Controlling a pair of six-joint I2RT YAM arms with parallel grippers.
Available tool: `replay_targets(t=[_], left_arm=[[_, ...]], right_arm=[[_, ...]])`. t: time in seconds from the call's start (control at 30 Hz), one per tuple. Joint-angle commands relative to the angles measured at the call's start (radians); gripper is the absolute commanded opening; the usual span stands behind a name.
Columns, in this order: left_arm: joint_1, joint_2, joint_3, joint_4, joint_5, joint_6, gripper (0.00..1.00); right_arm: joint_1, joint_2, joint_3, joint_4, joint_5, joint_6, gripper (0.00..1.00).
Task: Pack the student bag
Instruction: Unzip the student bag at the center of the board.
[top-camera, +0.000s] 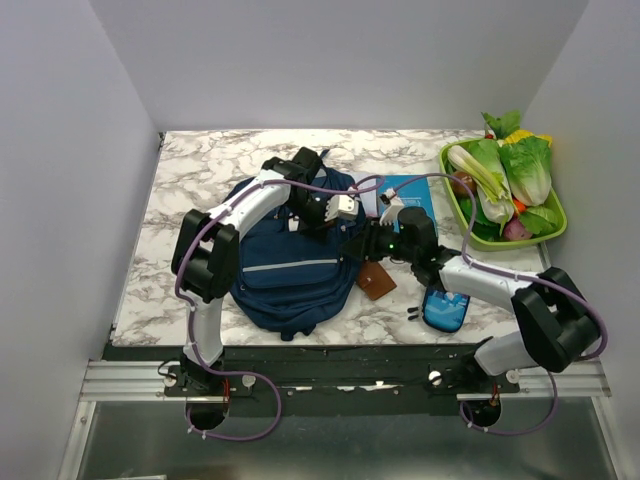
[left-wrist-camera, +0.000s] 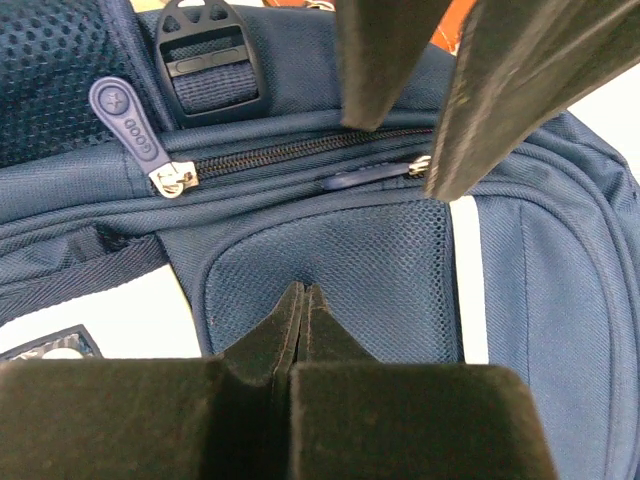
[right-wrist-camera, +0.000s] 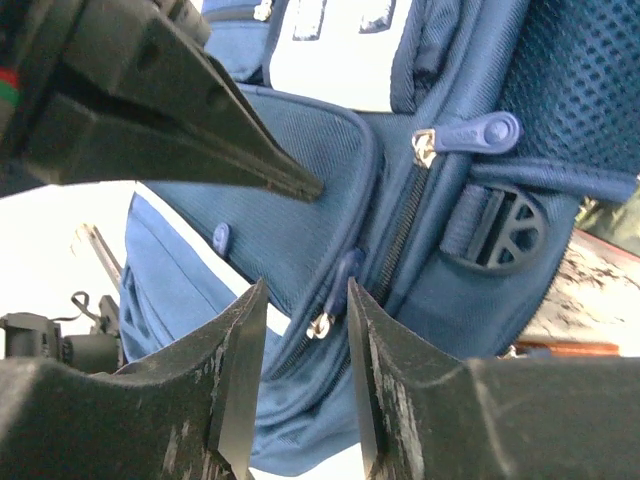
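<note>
Hiding student bag (left-wrist-camera: 340, 255) — closed left pincer (left-wrist-camera: 305, 297), contact unclear

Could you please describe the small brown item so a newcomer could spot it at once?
Find the student bag, the big navy backpack in the middle of the marble table. Beside its right-hand edge in the top view lies a small flat brown piece. It is the only brown thing there; its neighbours, the pencil case and book, are blue.
</note>
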Motion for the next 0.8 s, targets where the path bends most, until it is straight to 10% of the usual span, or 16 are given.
replay_targets(t=[0.0, 0.53, 0.77], left_arm=[[-0.005, 0.008, 0.041, -0.075, 0.026, 0.042, 0.00], [-0.003, -0.108, 0.052, -0.113, 0.127, 0.037, 0.00], [0.020, -0.027, 0.073, -0.058, 0.092, -0.015, 0.60]], right_arm=[[0.006, 0.056, 0.053, 0.052, -0.030, 0.049, 0.47], [0.004, 0.083, 0.012, 0.091, -0.012, 0.095, 0.47], [0.004, 0.060, -0.023, 0.101, -0.004, 0.100, 0.47]])
